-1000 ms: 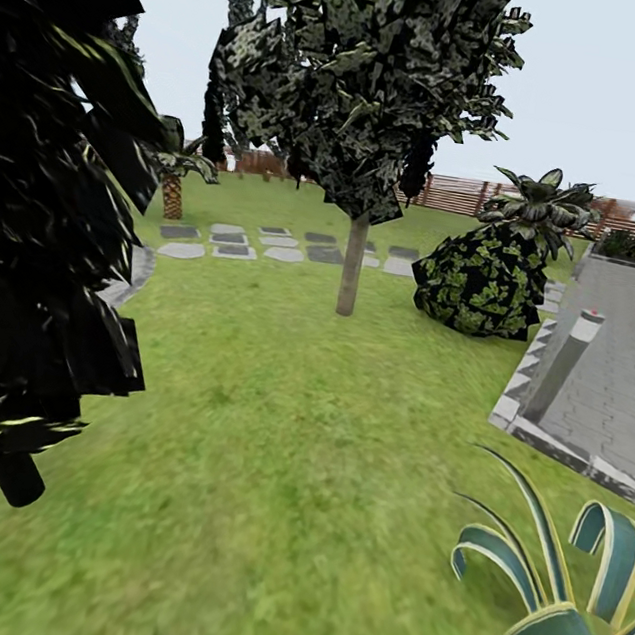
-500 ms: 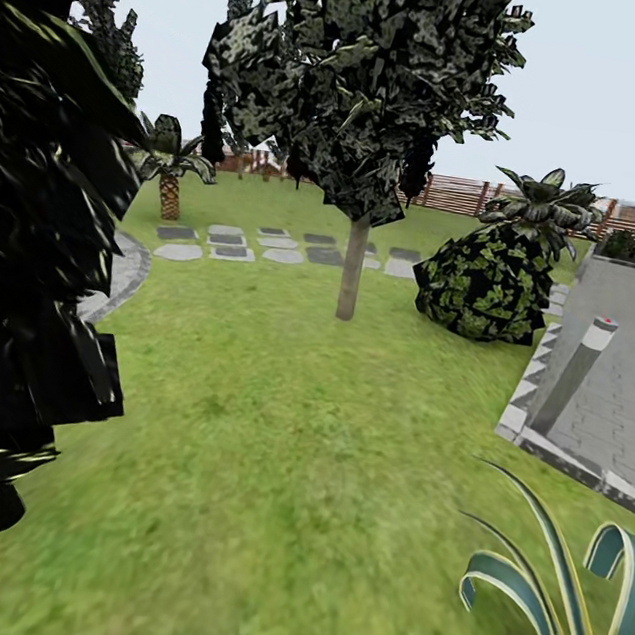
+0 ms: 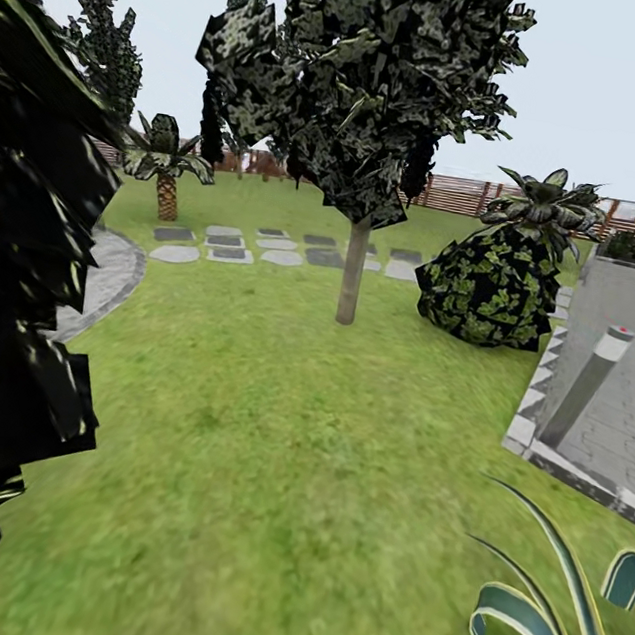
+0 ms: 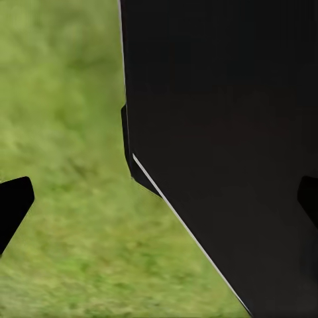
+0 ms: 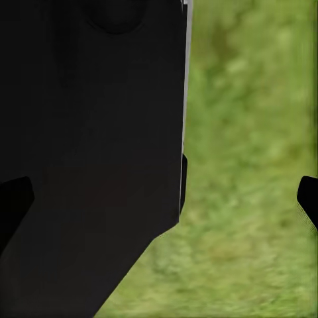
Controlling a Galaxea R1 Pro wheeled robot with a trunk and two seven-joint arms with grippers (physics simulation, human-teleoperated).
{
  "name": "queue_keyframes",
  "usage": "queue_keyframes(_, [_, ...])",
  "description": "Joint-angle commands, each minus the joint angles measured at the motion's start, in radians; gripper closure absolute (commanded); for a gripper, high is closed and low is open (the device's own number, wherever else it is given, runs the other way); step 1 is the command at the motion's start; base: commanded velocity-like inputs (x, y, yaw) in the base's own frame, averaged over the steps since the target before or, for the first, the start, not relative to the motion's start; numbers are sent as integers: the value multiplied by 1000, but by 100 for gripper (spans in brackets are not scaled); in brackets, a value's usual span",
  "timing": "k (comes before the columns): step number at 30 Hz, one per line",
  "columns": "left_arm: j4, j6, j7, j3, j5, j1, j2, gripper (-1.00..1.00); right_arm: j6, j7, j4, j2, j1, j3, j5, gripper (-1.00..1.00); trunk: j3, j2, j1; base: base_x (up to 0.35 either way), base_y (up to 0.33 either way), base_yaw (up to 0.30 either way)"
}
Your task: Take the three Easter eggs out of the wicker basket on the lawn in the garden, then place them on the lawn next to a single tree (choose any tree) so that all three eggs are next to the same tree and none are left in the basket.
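- Camera has moved forward since earlier; the black tree (image 3: 22,266) slides toward the frame's edge.
- Tree (image 3: 352,272) stands mid-lawn (image 3: 268,452), far ahead.
- Left pincer (image 4: 159,199) and right pincer (image 5: 159,199) spread wide, empty, over blurred grass.

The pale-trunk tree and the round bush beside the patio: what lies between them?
In the head view, bare lawn lies between the tree and the bush.

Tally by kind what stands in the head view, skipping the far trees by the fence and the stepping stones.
Upright pale-trunk tree with dark leafy crown: 1
All-black tree: 1
Small brown-trunked palm: 1
Round green leafy bush: 1
Spiky rosette plant above that bush: 1
Blue-green striped sword-leaf plant: 1
Grey bollard with red top: 1
Total: 7
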Motion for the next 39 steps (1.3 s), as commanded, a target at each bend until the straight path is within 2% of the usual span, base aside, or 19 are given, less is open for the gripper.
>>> queue_keyframes(1, [-2,-1,0,0,-1,1,0,-100,-1,0,2,0,-1,0,0,-100,-1,0,0,271,0,0])
queue_keyframes(39, [-2,0,-1,0,-1,1,0,-100,0,-1,2,0,-1,1,1,-100,-1,0,0,311,0,0])
